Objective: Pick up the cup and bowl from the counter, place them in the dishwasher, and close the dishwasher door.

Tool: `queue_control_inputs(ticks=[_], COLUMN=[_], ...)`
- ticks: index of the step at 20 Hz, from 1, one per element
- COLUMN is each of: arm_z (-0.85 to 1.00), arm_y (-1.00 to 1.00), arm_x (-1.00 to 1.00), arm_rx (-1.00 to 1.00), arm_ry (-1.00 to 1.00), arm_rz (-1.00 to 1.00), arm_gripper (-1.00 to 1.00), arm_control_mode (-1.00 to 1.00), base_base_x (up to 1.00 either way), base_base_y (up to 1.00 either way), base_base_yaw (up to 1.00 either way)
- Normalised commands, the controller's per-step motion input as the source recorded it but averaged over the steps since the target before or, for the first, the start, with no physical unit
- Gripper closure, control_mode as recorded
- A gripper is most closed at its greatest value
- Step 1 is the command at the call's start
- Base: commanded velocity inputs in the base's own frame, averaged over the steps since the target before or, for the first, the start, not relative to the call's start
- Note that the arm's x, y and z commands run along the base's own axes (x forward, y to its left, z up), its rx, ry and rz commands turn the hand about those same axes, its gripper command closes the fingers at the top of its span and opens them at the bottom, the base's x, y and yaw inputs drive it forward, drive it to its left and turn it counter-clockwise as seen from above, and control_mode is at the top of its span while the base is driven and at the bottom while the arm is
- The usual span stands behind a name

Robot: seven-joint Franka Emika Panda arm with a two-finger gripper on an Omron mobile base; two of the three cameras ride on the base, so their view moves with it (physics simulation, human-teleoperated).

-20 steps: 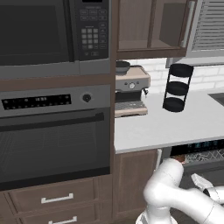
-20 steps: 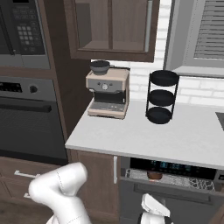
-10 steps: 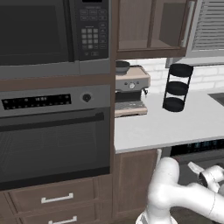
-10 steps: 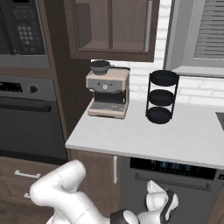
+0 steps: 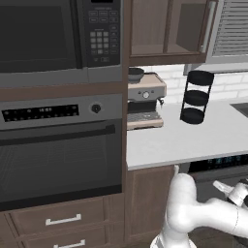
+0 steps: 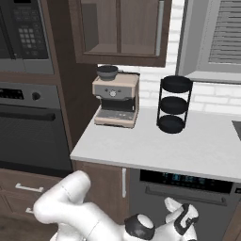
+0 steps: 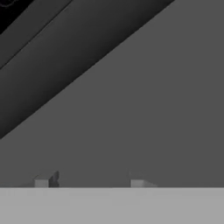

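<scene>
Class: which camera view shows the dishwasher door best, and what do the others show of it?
The right base view: the dishwasher door faces it whole, handle and lit strip included. The left base view catches its lit strip and part of the front below, partly behind the arm. The hand view shows flat grey panel, close up.

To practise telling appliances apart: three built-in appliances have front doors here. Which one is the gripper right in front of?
The dishwasher, under the counter with teal lights on its top strip. The gripper faces its grey door; the microwave and oven stand further left.

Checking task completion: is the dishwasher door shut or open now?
Shut. The dishwasher door stands upright under the counter, no racks showing; the end effector is against its front.
</scene>
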Motion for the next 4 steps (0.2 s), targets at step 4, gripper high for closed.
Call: queue_control_inputs(ticks=[4], arm_z=[-0.3], arm_y=[0.0], arm_x=[1.0], arm_rx=[0.0], arm_ry=[0.0], arm_rz=[0.0], arm_gripper=[-1.0], arm_control_mode=[-1.0], base_base_x=[0.0], base_base_y=[0.0], base_base_yaw=[0.0])
